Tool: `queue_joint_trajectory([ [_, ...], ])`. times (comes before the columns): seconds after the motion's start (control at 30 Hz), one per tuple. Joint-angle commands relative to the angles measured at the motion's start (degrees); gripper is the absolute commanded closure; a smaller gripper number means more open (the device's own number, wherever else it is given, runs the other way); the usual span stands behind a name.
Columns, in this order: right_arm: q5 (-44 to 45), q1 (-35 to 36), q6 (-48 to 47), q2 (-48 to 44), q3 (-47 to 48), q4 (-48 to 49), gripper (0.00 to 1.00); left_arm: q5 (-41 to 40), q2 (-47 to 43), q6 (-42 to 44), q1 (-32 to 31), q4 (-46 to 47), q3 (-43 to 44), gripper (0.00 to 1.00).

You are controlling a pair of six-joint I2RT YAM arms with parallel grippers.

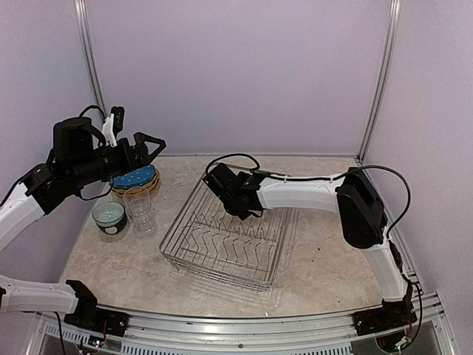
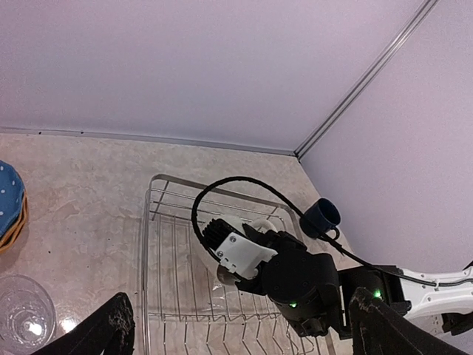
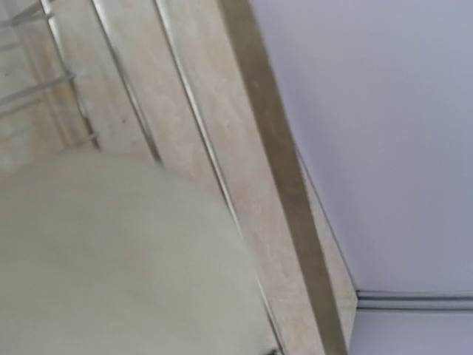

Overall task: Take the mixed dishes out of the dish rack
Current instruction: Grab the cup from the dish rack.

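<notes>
The silver wire dish rack [image 1: 222, 255] lies in the middle of the table. My right gripper [image 1: 225, 188] reaches into its far end and is shut on the cream mug [image 2: 260, 225]. That mug fills the lower left of the right wrist view as a pale blur [image 3: 111, 259], and the fingers are hidden there. A dark navy mug [image 2: 320, 217] stands on the table just beyond the rack's far right corner. My left gripper [image 1: 154, 146] hangs open and empty, high above the left side of the table.
Left of the rack stand a blue speckled plate [image 1: 134, 178] stacked on mustard-yellow ones, a teal-and-white bowl [image 1: 109, 216] and clear glass tumblers [image 1: 140, 207]. The right arm's black cable [image 2: 222, 185] loops over the rack. Walls close the back and right sides.
</notes>
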Motion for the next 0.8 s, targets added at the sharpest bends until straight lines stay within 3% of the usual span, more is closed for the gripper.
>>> queue_joint_trajectory([
  [0.0, -2.1, 0.3, 2.7, -1.3, 1.7, 0.4, 0.94, 0.2, -0.1, -0.3, 0.4, -0.8, -0.4, 0.04],
  [0.03, -2.6, 0.3, 3.3, -1.7, 2.0, 0.1, 1.0, 0.3, 0.1, -0.4, 0.4, -0.7, -0.3, 0.04],
  [0.27, -7.4, -0.5, 9.0, -5.5, 4.7, -2.9, 1.0, 1.1, 1.4, -0.7, 0.5, -0.5, 0.5, 0.04],
  [0.43, -15.4, -2.0, 17.7, -13.4, 5.6, -8.4, 1.0, 1.3, 1.8, -0.7, 0.5, -0.7, 0.9, 0.04],
  [0.6, -26.2, -5.8, 28.3, -27.5, -2.3, -12.9, 1.0, 1.8, 2.3, -0.6, 0.6, -0.7, 1.4, 0.03],
  [0.77, -28.6, -11.0, 37.2, -42.6, -14.8, -20.1, 1.0, 2.4, 2.5, -0.4, 0.8, -0.1, 1.8, 0.01],
])
